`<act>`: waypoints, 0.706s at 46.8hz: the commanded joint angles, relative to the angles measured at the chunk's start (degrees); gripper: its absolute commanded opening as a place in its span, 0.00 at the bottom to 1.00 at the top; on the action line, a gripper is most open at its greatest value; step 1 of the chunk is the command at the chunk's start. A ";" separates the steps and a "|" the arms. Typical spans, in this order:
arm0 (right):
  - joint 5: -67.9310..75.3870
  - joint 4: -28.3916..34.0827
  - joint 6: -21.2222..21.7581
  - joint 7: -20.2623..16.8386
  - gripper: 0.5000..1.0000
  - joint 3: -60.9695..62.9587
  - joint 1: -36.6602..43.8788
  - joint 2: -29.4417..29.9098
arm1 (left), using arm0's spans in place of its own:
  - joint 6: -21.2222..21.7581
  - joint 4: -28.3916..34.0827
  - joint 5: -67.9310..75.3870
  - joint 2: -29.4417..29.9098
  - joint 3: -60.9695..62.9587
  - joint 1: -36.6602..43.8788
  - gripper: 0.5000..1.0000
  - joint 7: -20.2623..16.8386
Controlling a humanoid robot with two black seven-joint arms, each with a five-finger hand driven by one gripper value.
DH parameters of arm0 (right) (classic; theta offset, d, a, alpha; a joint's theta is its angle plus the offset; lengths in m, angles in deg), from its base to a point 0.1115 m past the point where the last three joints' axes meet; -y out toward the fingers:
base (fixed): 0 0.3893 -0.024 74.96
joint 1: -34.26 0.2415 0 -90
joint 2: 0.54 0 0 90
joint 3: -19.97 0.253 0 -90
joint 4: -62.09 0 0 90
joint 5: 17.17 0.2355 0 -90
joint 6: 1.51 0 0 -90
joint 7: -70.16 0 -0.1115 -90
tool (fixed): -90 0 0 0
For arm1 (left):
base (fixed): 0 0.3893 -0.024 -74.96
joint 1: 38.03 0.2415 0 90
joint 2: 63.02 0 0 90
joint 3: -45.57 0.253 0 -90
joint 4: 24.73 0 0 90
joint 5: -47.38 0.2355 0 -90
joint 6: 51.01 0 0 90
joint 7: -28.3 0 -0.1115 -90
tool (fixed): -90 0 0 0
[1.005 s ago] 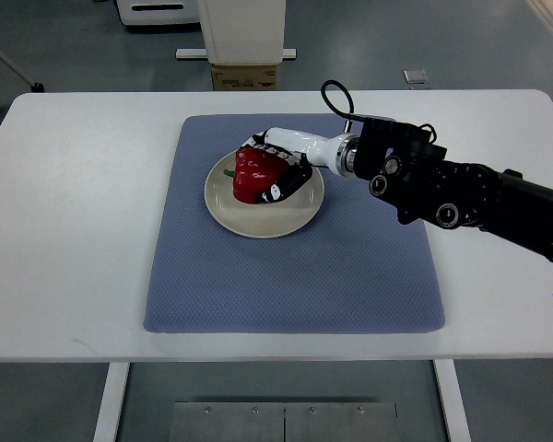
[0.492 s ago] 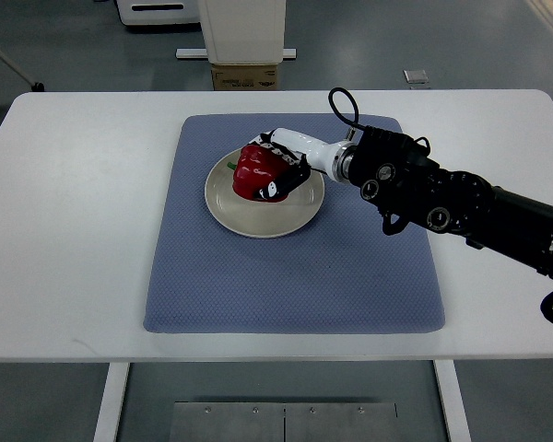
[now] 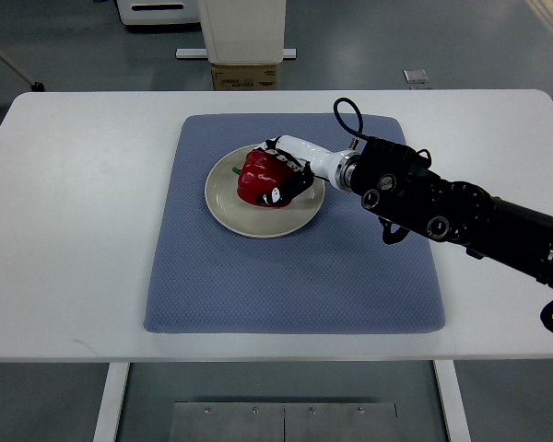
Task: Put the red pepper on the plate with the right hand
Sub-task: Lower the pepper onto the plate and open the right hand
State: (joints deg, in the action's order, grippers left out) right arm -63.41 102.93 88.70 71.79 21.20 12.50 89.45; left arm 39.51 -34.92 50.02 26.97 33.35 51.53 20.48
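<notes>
Grey workshop floor surrounds a white table (image 3: 64, 230) that fills most of the frame, with a blue-grey mat (image 3: 295, 276) laid across its middle; just above centre, the right hand (image 3: 286, 172), white with black fingertips, is wrapped around the red pepper (image 3: 258, 177), its fingers (image 3: 275, 194) curled over the pepper's right and lower sides and closed on it; the pepper sits over the cream plate (image 3: 249, 217), a short green stem (image 3: 230, 171) poking out at its left side, though whether its underside touches the plate cannot be told; the plate rests on the upper middle of the mat, well inside its edges; behind the hand a white wrist leads right into the black forearm (image 3: 452, 216), which runs down and off the right edge of the frame, a black cable (image 3: 343, 110) looping above the wrist; beyond the table's far edge, at the top centre, stand a cardboard box (image 3: 244, 76) and a pale cabinet (image 3: 242, 28).
</notes>
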 commanded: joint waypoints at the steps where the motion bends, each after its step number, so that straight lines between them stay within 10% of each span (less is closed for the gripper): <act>1: 0.00 0.03 -0.12 0.13 0.64 0.00 -0.12 0.01 | 0.00 0.00 0.00 0.00 0.00 0.00 1.00 -0.09; 9: 0.09 0.03 -0.21 0.48 0.97 0.09 -0.12 0.01 | 0.00 0.00 0.00 0.00 0.00 0.00 1.00 0.00; 33: 1.32 0.20 -0.12 0.39 1.00 6.85 0.85 0.01 | 0.00 0.00 0.00 0.00 0.00 0.00 1.00 -0.09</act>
State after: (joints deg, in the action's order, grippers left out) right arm -62.80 103.15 88.48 72.19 27.34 13.29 89.46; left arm 39.51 -34.92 50.02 26.98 33.35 51.53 20.45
